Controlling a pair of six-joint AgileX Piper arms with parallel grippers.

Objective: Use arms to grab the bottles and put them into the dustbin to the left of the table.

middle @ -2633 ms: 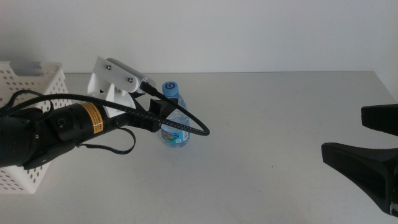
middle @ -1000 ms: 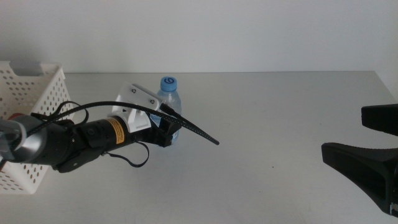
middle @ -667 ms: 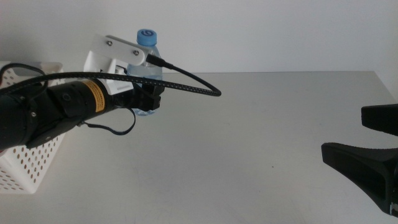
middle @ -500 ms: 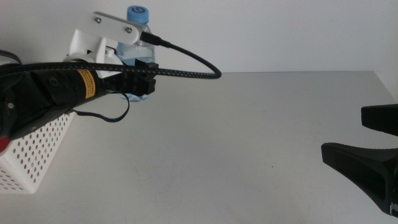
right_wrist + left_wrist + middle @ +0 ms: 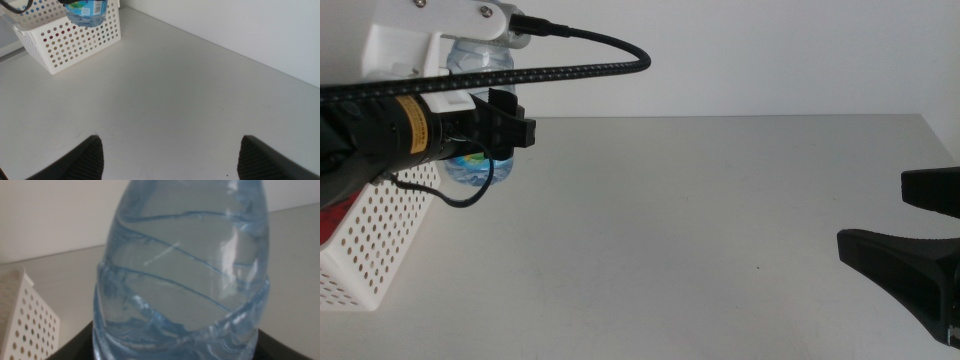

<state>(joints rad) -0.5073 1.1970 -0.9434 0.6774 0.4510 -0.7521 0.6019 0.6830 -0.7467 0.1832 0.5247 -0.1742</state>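
Note:
My left gripper (image 5: 496, 130) is shut on the clear water bottle (image 5: 472, 168), which has a blue label, and holds it upright in the air. The bottle hangs at the right-hand rim of the white perforated dustbin (image 5: 382, 232) at the table's left end. In the left wrist view the bottle (image 5: 180, 275) fills the picture and a dustbin corner (image 5: 24, 325) shows beside it. The right wrist view shows the bottle (image 5: 86, 12) over the dustbin (image 5: 75, 42) far off. My right gripper (image 5: 920, 228) waits open at the right edge, nothing between its jaws (image 5: 170, 162).
A bit of something red (image 5: 328, 222) shows in the dustbin at the picture's left edge, half hidden by my left arm. The light-grey table (image 5: 720, 220) stretches between the two arms. A thick black cable (image 5: 590, 55) arcs over the left arm.
My left gripper has lifted the water bottle off the table and carried it up and left, to the dustbin's rim. The right gripper has not moved.

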